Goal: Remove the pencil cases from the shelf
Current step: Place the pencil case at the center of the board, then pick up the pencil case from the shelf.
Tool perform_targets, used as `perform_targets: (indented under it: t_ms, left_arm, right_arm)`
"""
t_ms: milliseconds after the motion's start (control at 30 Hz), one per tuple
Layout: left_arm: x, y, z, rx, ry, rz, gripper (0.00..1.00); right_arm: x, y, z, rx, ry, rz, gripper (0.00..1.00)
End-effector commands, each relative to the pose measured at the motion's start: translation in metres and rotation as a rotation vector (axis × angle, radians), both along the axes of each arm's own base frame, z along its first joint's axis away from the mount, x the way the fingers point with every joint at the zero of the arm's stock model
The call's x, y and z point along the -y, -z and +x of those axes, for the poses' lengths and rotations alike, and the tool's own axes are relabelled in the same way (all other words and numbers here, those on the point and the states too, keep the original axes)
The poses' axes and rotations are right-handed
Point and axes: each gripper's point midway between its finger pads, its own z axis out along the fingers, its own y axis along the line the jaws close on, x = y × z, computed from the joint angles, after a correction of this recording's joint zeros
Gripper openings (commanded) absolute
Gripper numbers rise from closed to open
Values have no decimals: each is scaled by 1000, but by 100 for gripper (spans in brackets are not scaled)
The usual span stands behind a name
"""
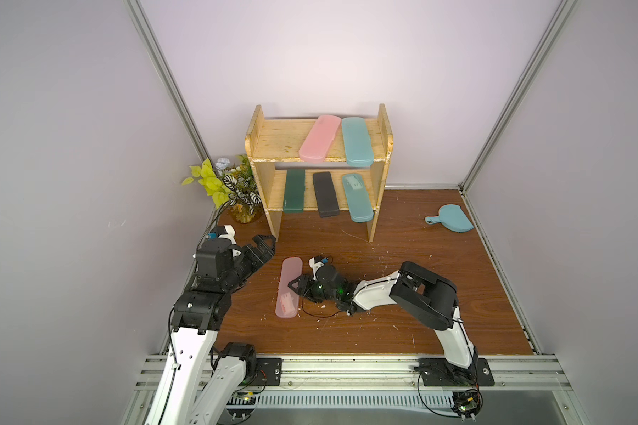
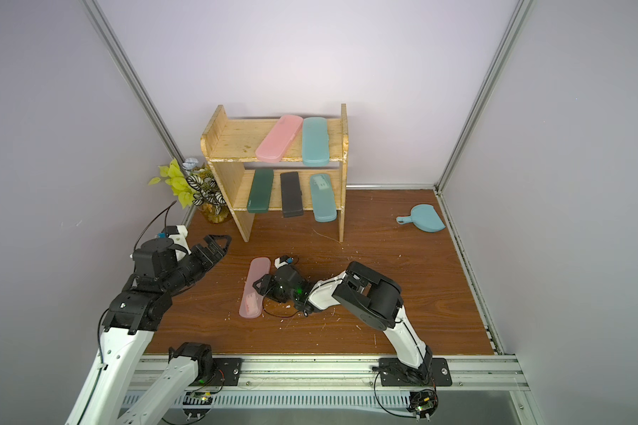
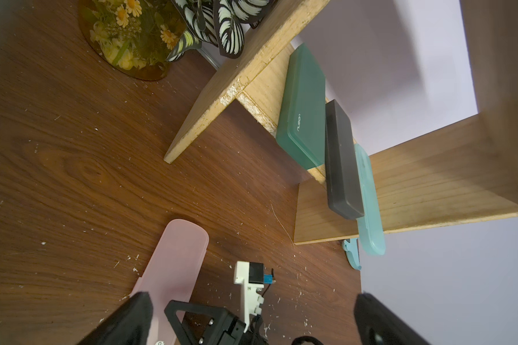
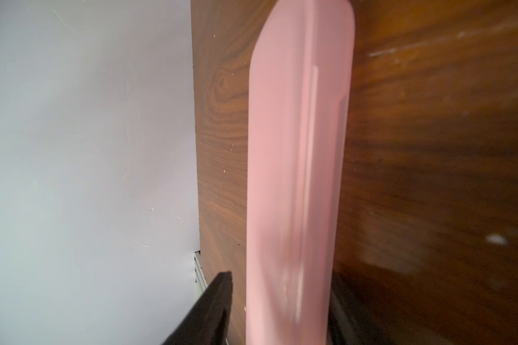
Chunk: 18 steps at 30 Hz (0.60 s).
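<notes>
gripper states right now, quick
left gripper: open, empty
right gripper: open, jaws either side of the pink case lying on the table

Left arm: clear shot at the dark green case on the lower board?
Probably yes. The left gripper is open and empty near the shelf; the dark green case overhangs the lower board's front edge, nothing in front. The side panel beside it leaves little room.

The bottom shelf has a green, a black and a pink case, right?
Not quite: beside the dark green case and black case on the shelf's lower board lies a teal-blue case, not a pink one. Both top views show it.
</notes>
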Motion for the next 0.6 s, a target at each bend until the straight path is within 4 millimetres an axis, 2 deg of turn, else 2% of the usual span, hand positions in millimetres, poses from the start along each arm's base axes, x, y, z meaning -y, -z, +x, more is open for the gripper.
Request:
perform_targets:
  t_ms: [0,67,300,467,533,567]
  left_arm:
    - [9,-11,11,61,54,11,100]
    - [14,-10,20,77,68,-17,100]
    - [25,-4,48,132,67,-138,100]
    - [33,2,69,139,68,-240,100]
    - [37,4,78,131,70,-281,100]
    - [37,5,82,132,66,-296,100]
  right_arm:
    - [14,-32,6,39,24,27,59]
    - [24,-36,6,47,29,14,65]
    - [70,-54,4,129,20,-68,76]
    - [100,-76,2,226,-19,-139,90]
    - [111,-87,1,257,-33,-144,99]
    - [116,-92,0,269,-37,-138,99]
